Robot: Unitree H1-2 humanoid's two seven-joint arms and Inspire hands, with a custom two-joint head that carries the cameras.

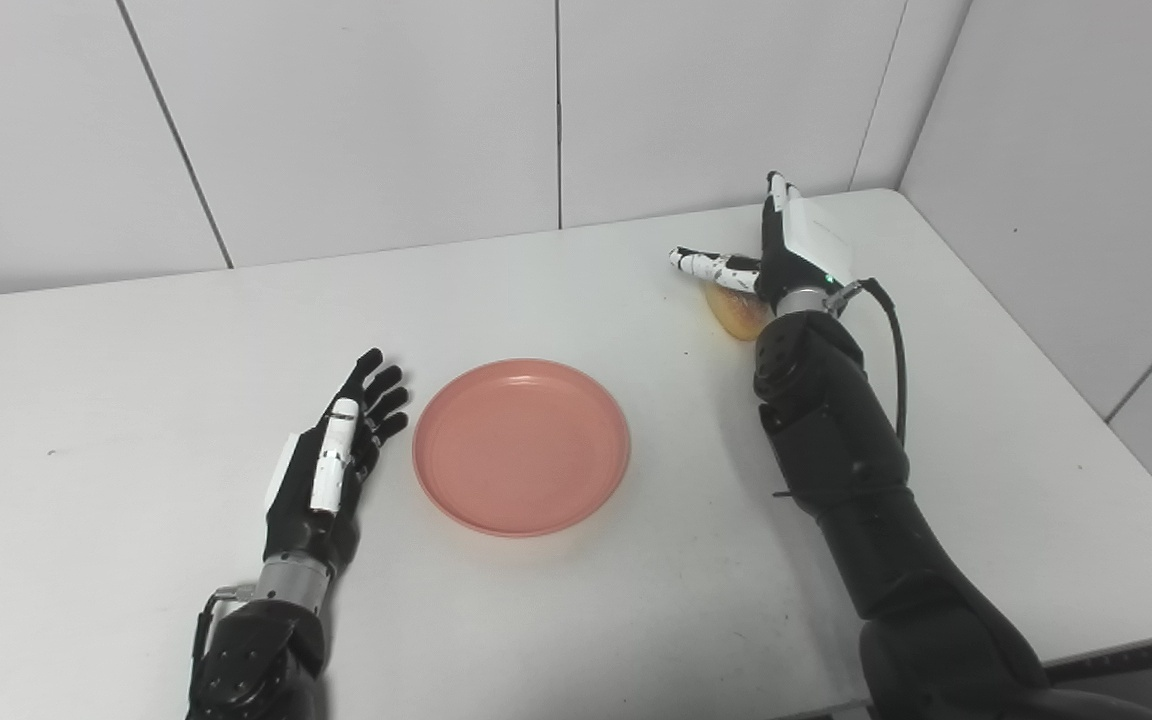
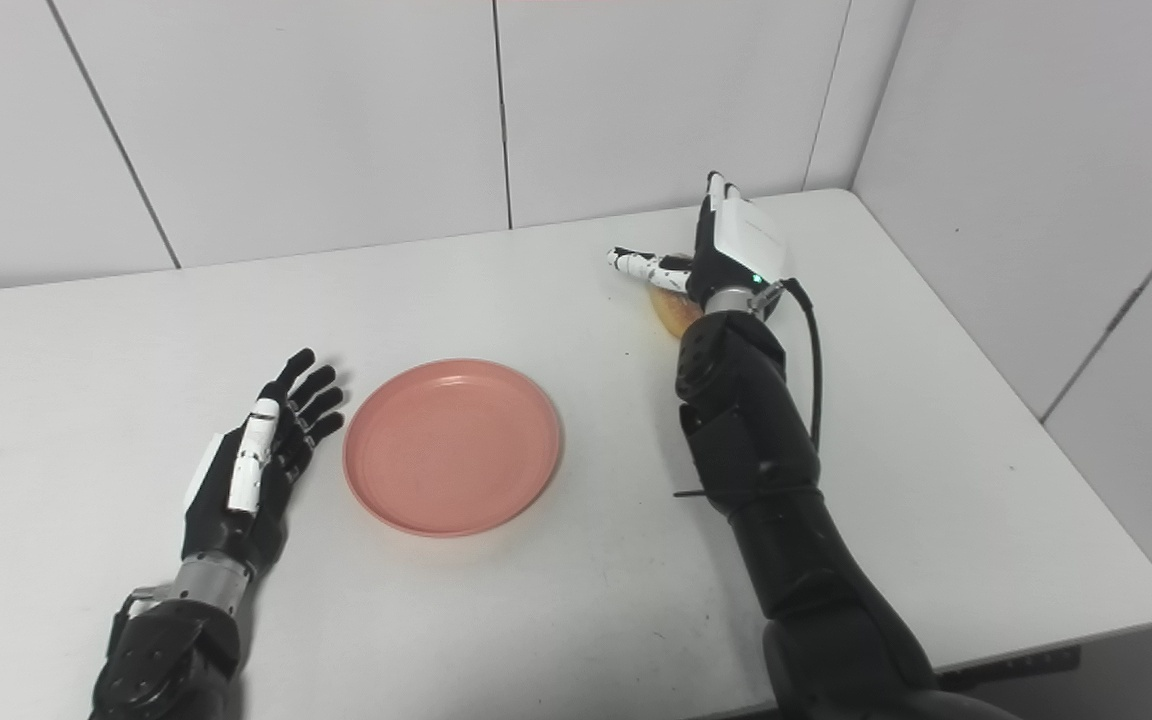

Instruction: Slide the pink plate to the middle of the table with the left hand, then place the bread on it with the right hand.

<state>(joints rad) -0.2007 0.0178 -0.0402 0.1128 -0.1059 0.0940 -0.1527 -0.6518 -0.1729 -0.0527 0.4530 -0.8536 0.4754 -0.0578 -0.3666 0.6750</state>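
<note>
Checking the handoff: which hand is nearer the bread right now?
Right. The right hand is over the bread, fingers spread, not visibly gripping it. The left hand lies open beyond the pink plate, far away.

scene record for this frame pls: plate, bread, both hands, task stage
pink plate: empty, near the table's middle
bread: far right of the plate, mostly hidden by the right robot hand
left robot hand: open, beside the plate's left rim, not touching it
right robot hand: over the bread, fingers spread, no grasp visible
stage: plate placed, bread not yet lifted
</note>
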